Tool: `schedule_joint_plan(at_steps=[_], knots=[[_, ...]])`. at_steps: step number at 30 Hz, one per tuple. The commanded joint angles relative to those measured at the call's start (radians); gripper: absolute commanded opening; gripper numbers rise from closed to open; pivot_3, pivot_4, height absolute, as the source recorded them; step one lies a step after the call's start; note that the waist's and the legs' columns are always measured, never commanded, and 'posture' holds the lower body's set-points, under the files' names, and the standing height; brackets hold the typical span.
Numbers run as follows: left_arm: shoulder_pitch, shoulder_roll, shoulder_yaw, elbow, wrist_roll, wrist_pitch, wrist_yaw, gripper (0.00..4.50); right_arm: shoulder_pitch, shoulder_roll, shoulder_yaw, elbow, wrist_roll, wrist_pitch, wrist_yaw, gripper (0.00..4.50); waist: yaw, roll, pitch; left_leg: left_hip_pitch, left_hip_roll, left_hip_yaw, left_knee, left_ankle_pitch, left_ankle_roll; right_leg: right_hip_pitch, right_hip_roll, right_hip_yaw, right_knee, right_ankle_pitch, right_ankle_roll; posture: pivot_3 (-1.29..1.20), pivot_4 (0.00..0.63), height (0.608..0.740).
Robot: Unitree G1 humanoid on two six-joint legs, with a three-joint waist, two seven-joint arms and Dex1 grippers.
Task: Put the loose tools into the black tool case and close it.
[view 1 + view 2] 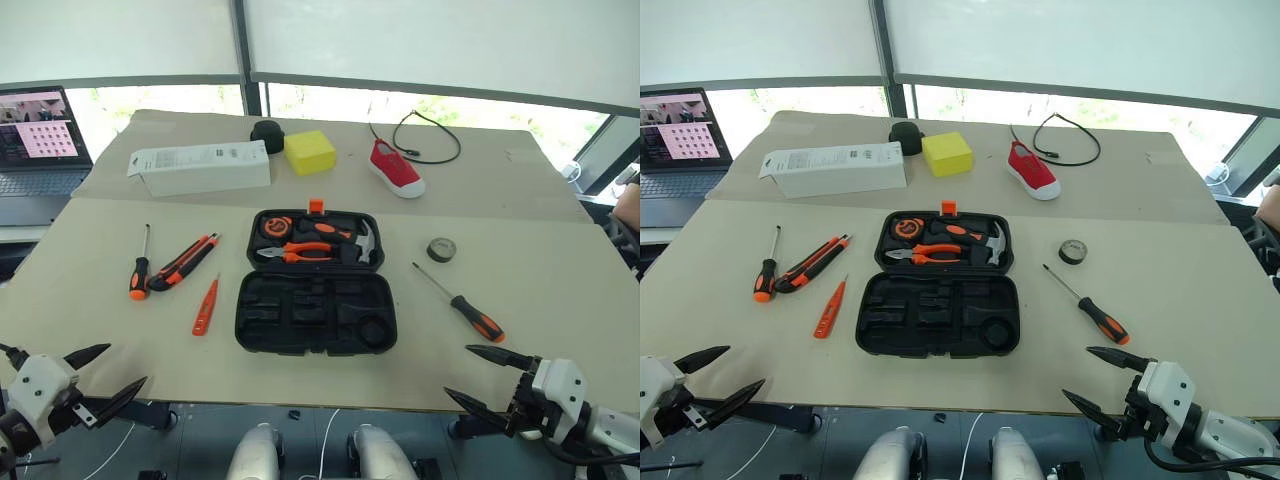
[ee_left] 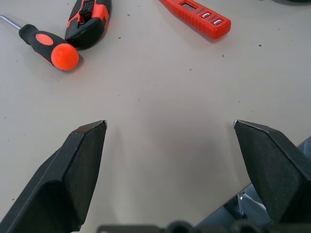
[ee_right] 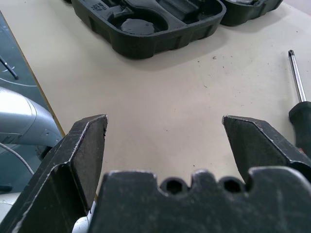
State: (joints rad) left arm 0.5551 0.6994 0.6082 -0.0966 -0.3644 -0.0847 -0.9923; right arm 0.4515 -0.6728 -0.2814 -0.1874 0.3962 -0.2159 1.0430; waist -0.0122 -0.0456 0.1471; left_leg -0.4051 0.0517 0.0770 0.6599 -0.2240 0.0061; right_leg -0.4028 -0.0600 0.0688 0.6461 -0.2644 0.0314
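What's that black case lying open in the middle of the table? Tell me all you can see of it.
The black tool case looks like moulded plastic with rounded corners. It lies open flat on the table. Its far half holds orange-handled pliers, a hammer and a round orange-and-black item I can't identify; an orange latch sits on its far edge. The near half's slots are empty. Neither hand touches it.

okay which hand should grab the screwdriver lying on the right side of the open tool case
The right hand, by my read. It is open and empty at the near edge, just short of that screwdriver. The left hand sits across the black tool case, nearer the other loose tools.
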Motion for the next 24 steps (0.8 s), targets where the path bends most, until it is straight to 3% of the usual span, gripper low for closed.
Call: schedule_joint_plan(at_steps=[1,4,15,19,24], knots=[[-0.006,-0.004,0.037,-0.025,-0.07,0.045,0.009,4.5,-0.026,0.009,0.01,-0.029,0.015,0.033,-0.026,4.39,0.0,0.0,0.0,0.0,0.0,0.0,0.0,0.0,0.0,0.0,0.0,0.0,0.0,0.0,0.0,0.0,0.15,0.74],[-0.033,-0.01,0.079,-0.04,-0.186,0.174,0.039,4.5,-0.078,0.039,0.048,-0.084,0.076,0.12,-0.06,4.39,-0.002,-0.001,0.0,0.0,0.001,0.0,0.0,0.0,0.0,0.0,0.001,0.0,0.001,0.0,0.0,0.0,0.15,0.74],[-0.04,-0.066,0.233,0.06,-0.292,0.442,0.255,4.5,-0.234,0.153,0.053,-0.236,0.205,0.086,-0.081,4.39,-0.004,-0.001,-0.001,0.001,0.0,-0.005,0.0,0.0,0.0,0.0,0.001,0.0,0.001,0.0,0.001,0.0,0.15,0.74],[-0.104,-0.013,0.258,0.027,-0.382,0.6,0.301,4.5,-0.262,0.174,0.064,-0.275,0.197,0.1,-0.123,4.39,0.01,-0.003,-0.001,0.001,0.0,-0.005,0.0,0.0,0.0,-0.001,0.0,-0.003,0.001,0.0,0.001,0.0,0.15,0.74],[-0.374,0.133,0.165,-0.006,-0.487,0.935,0.483,4.5,-0.303,0.195,0.097,-0.309,0.167,0.124,-0.188,4.39,0.025,-0.003,-0.002,0.001,0.0,-0.006,0.001,0.001,-0.002,-0.001,0.0,-0.005,0.002,0.0,0.001,0.0,0.15,0.74]])
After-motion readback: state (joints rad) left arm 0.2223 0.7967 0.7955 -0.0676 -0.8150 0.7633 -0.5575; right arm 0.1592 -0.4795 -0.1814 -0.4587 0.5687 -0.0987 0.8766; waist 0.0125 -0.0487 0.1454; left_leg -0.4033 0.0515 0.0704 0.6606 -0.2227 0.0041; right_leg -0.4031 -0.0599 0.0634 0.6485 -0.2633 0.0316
